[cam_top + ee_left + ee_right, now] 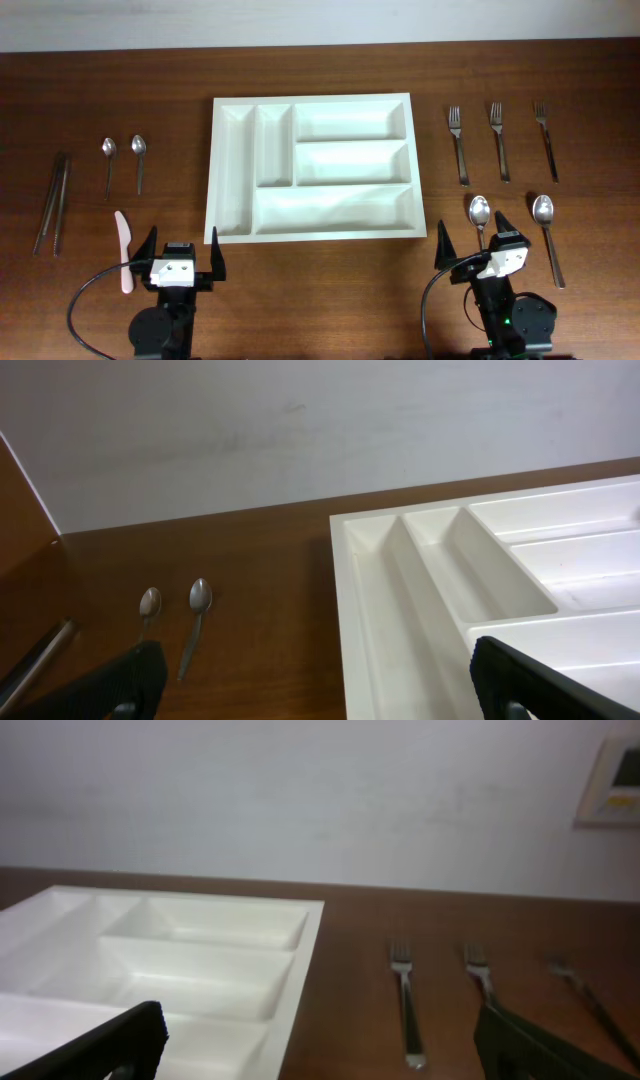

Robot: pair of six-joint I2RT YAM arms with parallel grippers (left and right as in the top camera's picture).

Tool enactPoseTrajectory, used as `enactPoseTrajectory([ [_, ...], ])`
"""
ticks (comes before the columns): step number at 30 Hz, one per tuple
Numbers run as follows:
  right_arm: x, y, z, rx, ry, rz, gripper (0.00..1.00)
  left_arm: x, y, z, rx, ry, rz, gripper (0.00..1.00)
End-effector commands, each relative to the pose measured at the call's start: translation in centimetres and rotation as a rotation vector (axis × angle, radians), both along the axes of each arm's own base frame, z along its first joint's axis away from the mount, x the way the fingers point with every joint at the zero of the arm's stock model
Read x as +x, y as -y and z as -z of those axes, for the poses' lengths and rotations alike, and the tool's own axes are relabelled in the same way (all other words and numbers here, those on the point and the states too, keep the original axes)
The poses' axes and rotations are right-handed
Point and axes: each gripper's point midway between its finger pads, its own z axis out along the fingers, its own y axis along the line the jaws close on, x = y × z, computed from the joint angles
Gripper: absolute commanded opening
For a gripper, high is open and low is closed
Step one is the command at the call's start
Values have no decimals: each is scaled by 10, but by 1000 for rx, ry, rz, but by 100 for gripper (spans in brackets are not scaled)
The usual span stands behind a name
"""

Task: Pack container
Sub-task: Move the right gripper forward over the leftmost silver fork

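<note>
Container (330, 208), whole overhead, partly off-frame in both wrist views.

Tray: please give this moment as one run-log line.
tray empty | forks right of tray | both jaws open, holding nothing | packing not started

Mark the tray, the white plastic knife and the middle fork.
tray (330, 212), overhead view, floor of its long bottom compartment.
white plastic knife (121, 235), overhead view, blade.
middle fork (500, 143), overhead view, handle.
</note>
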Motion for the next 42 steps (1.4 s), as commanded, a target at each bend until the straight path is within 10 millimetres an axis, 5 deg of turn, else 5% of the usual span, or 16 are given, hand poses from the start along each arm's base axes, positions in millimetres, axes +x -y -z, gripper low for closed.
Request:
enactPoseTrajectory([
  [1,-5,16,-52,-20,62,96,99,0,-3,2,13,-2,-13,99],
  [5,1,37,-72,-53,-88,218,99,0,-3,2,14,-2,-13,99],
  [10,16,30,-91,-105,-369,165,99,0,-3,2,13,-2,-13,99],
  [15,11,16,-70,-102,-700,72,99,0,-3,2,13,-2,-13,99],
  [19,29,16,-49,-109,-857,65,99,0,-3,2,14,-2,-13,99],
  [29,77,30,-54,-188,-1338,104,99,0,-3,2,14,-2,-13,99],
  [36,102,31,-35,-197,-1419,102,99,0,-3,2,13,-2,-13,99],
  [42,151,31,-7,-201,-1348,98,99,0,-3,2,13,-2,-13,99],
])
